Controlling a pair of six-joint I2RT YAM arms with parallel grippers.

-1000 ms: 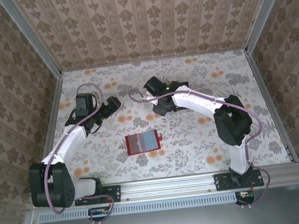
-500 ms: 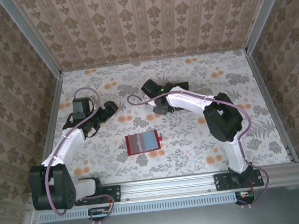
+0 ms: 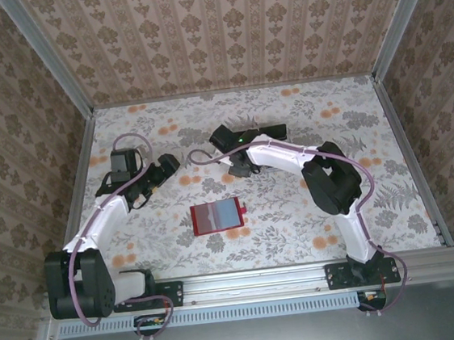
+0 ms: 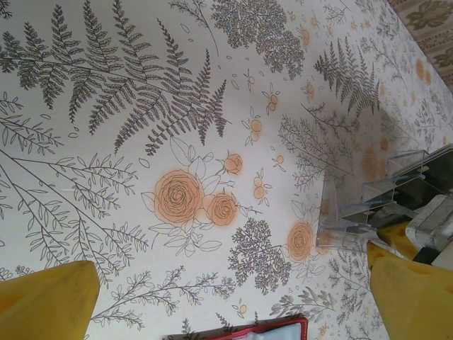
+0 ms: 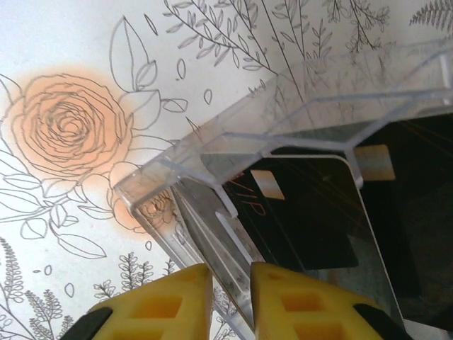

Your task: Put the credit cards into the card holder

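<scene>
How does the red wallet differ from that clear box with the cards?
The red wallet is opaque and lies flat, opened, grey-blue pockets up; the clear box is see-through, with upright walls and dividers. The box holds black cards; the wallet lies apart from it, nearer the front edge. Both rest on the flowered table.

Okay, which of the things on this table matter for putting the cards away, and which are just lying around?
For the job:
cards, black
wallet, red, lying open

Just there:
clear tray, holding the cards
tablecloth, floral
</scene>
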